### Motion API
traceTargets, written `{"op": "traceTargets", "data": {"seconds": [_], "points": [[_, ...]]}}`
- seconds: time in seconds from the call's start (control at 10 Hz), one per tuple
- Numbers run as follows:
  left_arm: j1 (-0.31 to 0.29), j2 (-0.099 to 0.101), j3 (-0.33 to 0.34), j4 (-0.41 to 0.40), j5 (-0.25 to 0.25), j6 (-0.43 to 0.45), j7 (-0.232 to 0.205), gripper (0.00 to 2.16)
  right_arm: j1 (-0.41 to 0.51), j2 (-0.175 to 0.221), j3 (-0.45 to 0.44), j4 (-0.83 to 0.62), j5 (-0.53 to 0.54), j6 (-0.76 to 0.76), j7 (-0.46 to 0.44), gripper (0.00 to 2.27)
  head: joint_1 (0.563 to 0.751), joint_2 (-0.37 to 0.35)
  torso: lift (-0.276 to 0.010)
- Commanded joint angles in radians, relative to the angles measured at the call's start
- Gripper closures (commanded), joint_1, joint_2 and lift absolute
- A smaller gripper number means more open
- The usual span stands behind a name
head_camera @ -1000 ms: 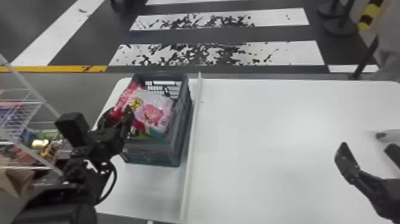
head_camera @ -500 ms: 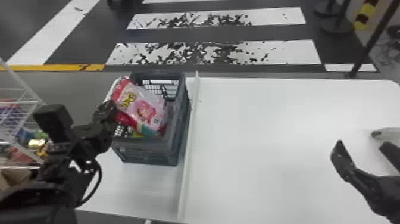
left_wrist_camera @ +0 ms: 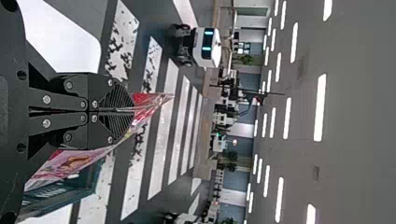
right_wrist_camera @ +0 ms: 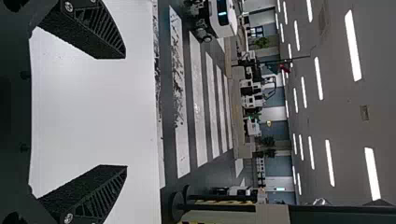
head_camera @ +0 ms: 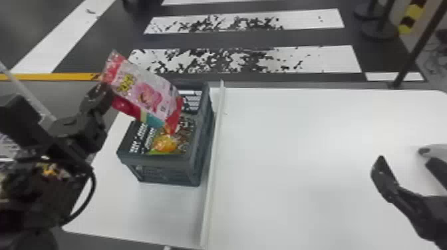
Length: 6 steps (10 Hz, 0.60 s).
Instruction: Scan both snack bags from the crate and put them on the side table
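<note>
- Spreading beyond the table's far edge, the striped floor (head_camera: 116, 40) is lying in dark and white bands.
- The white table (head_camera: 316, 149) is carrying the crate on its left part.
- A pale raised strip (head_camera: 216, 149) is running lengthwise just beside the crate.
- The gray crate (head_camera: 156, 162) is standing upright, and something printed in orange and green (head_camera: 166, 143) is lying inside.
- The pink snack bag (head_camera: 144, 93) is hanging tilted above the crate, its lower end reaching over the opening; red and teal are showing beneath, though I cannot tell whether they belong to another bag.
- The left gripper (head_camera: 103, 93) is pinching the pink snack bag's edge, its fingers pressing together.
- The right gripper (head_camera: 404, 161) is holding nothing, its fingers standing wide apart above the table's right side.
</note>
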Motion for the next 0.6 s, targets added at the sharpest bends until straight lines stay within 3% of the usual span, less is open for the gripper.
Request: {"op": "traceTargets", "data": {"seconds": [0.0, 0.2, 0.3, 0.4, 0.5], "points": [[0.003, 0.0, 0.016, -0.086, 0.089, 0.006, 0.013, 1.91, 0.001, 0.001, 0.0, -0.008, 0.0, 0.005, 0.0, 0.08, 0.695, 0.142, -0.087], [0.018, -0.003, 0.014, -0.162, 0.215, 0.086, -0.009, 1.91, 0.001, 0.001, 0.0, -0.014, 0.0, 0.005, 0.0, 0.08, 0.695, 0.12, -0.087], [0.018, -0.025, -0.044, -0.184, 0.224, 0.116, -0.023, 1.91, 0.001, 0.001, -0.001, -0.014, 0.002, 0.005, 0.0, 0.08, 0.695, 0.092, -0.087], [0.02, -0.029, -0.118, -0.179, 0.218, 0.113, -0.036, 1.91, -0.014, 0.001, 0.003, -0.009, 0.005, 0.011, 0.0, 0.08, 0.695, 0.052, -0.087], [0.023, -0.031, -0.214, -0.146, 0.18, 0.113, -0.03, 1.91, -0.019, 0.001, 0.005, -0.006, 0.003, 0.014, 0.0, 0.08, 0.695, -0.006, -0.087]]}}
